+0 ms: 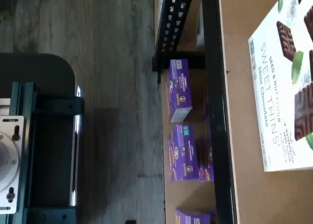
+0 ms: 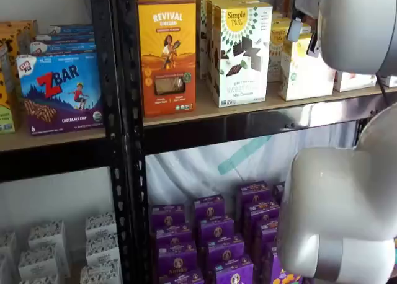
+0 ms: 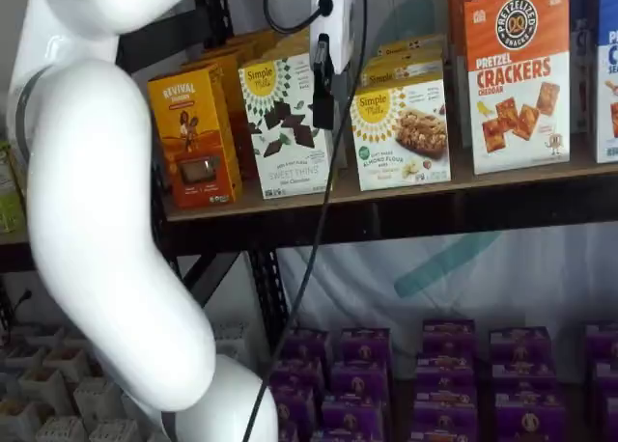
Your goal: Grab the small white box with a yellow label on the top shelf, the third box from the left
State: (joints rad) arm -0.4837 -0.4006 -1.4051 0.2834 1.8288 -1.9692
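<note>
While our white arm (image 3: 97, 230) is filling the foreground, we are seeing the hand (image 3: 323, 99) hanging in front of the top shelf (image 3: 406, 210), its black fingers side-on, so we cannot tell whether they are parted; nothing is in them. Behind it, we are finding the small white box (image 3: 401, 133) just beside the taller Simple Mills box (image 3: 285, 124), with the cracker box (image 3: 517, 75) on its other side. We are judging this the approach step: the hand is needing to shift sideways toward the small white box, square up, then push in around it.
</note>
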